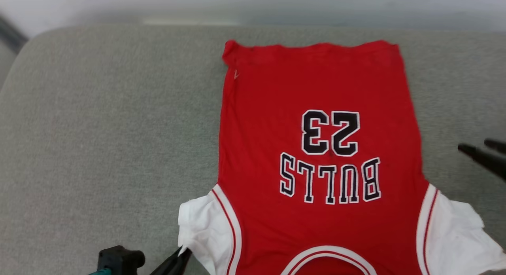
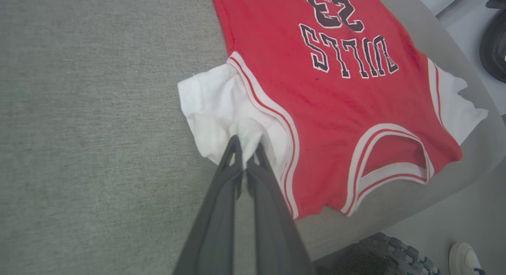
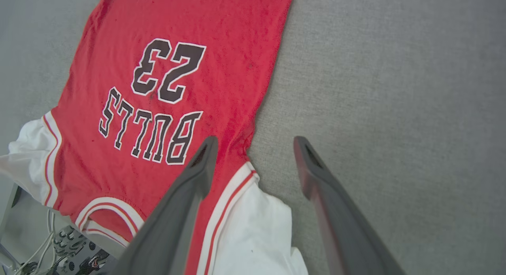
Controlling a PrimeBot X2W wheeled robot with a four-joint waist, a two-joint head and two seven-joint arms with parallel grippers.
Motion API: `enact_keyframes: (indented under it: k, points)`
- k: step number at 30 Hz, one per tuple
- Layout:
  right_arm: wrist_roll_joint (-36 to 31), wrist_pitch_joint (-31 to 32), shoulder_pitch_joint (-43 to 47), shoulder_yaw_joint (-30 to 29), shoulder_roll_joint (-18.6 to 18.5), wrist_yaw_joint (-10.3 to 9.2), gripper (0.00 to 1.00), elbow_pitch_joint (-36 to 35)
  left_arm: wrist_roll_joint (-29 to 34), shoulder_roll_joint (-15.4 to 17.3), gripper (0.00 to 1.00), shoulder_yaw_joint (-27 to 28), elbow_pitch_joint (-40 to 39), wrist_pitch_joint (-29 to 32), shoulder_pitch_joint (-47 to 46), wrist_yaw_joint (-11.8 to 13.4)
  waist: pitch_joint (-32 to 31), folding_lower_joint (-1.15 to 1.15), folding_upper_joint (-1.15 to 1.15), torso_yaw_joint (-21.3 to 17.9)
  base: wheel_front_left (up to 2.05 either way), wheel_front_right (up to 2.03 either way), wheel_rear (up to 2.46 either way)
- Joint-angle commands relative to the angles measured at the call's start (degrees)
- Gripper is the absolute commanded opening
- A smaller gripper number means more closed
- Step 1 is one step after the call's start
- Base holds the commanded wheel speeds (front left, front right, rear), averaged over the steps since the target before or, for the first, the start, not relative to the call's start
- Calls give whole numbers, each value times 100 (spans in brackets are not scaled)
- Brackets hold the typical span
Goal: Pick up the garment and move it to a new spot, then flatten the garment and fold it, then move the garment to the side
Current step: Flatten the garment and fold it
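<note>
Fingers [image 2: 231,160] of my left gripper [image 2: 247,144] were clamped together on the left white sleeve [image 2: 213,109] of the garment [image 1: 316,89], which lay flat on the grey pad [image 1: 99,128]. Left of the garment I had a wide bare stretch; right of it a narrower strip, where my right gripper [image 3: 255,142] hung spread wide, holding nothing. Print up, the garment ran lengthwise away from me, collar [image 1: 328,249] nearest, hem [image 1: 312,47] toward the pad's far edge.

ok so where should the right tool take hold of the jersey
Probably the white right sleeve, pinched at its outer edge, coming in from the robot's right. It sticks out rumpled past the red body of the jersey, close to the open right tool, mirroring the grip of the left tool.
</note>
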Motion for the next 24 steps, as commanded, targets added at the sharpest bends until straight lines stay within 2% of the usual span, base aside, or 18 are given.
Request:
enact_keyframes:
  k: [1, 6, 11, 14, 24]
  points:
    - [-102, 319, -410, -24, 138, -2, 100, 45, 76, 8, 0, -45, -130, 48, -98, 42, 382, -1, 0, 313, 0, 0, 0]
    - [-893, 1465, -1869, -107, 450, -2, 100, 530, 280, -51, 0, -240, -512, 241, -382, 4, 937, -1, 0, 733, 0, 0, 0]
    - [-1881, 2245, -3125, -358, 762, -2, 100, 1291, 454, -155, 0, -376, -757, 355, -667, -9, 1374, -1, 0, 1105, 0, 0, 0]
    - [-2449, 2559, -3678, -510, 815, -2, 100, 1625, 527, -208, 0, -441, -837, 392, -788, -35, 1591, -1, 0, 1311, 0, 0, 0]
    - [-3608, 3099, -4628, -1092, 1014, -2, 100, 2190, 558, -389, 0, -593, -897, 390, -1006, -120, 2049, -1, 0, 1765, 0, 0, 0]
